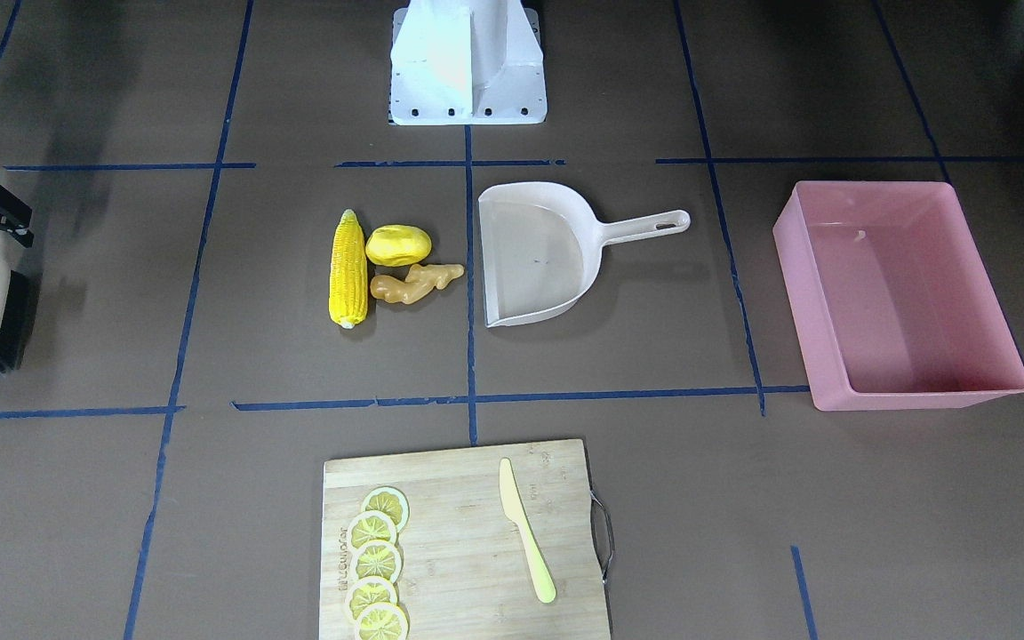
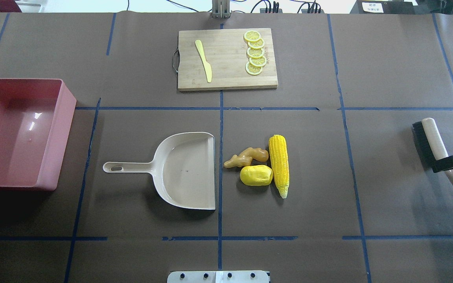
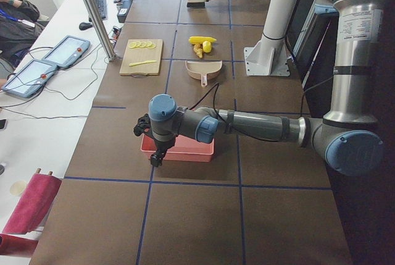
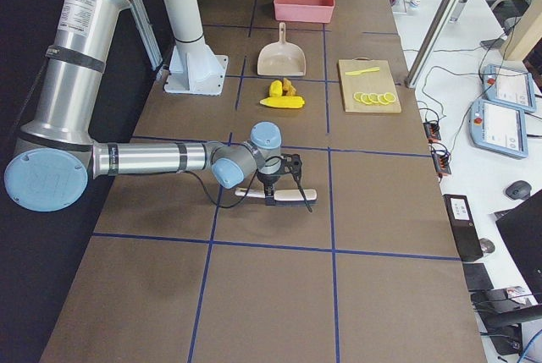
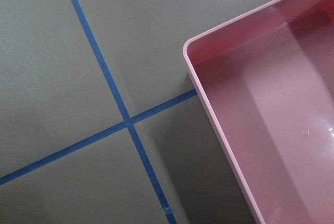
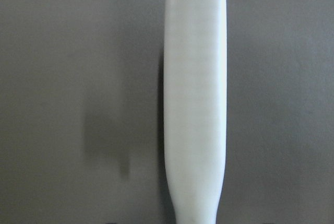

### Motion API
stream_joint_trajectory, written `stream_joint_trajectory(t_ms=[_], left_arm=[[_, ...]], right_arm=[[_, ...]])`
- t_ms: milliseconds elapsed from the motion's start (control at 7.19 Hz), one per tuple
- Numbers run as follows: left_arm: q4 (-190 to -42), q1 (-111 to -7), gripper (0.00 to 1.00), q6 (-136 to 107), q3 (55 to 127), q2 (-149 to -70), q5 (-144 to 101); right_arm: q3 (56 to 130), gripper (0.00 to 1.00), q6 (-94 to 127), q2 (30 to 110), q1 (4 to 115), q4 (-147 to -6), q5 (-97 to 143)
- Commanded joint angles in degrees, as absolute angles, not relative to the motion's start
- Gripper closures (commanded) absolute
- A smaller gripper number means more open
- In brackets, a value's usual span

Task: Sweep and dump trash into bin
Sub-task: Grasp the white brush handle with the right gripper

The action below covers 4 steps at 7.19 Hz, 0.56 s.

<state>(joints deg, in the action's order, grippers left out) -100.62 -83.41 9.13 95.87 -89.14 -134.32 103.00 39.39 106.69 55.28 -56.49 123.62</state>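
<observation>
Your sweep has not yet begun. Seen from overhead, the corn cob (image 2: 279, 165), the potato-like lump (image 2: 256, 175) and the ginger root (image 2: 246, 157) lie bunched on the table just at 3 o'clock of the dustpan (image 2: 187, 171), facing its open mouth, none inside it. The pink bin (image 2: 63, 137) holds nothing, well off at the pan's 9 o'clock. Your right gripper (image 2: 442, 161), at the far 3 o'clock edge, hovers open over the brush's handle. Your left gripper (image 3: 154, 157) hangs over the bin; it is parted. Sweeping, lifting and dumping all remain.
</observation>
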Motion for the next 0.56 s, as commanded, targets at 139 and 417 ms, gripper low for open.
stream_joint_trajectory(t_ms=[139,417], left_arm=[[-100.63,-83.41,0.00,9.05,95.89,-89.21,-134.38],[-100.63,-83.41,0.00,9.23,95.89,-89.21,-134.30]], right_arm=[[102.66,0.62,39.20,107.75,53.71,-56.69,123.58],[102.66,0.98,39.20,107.67,53.70,-56.69,123.49]])
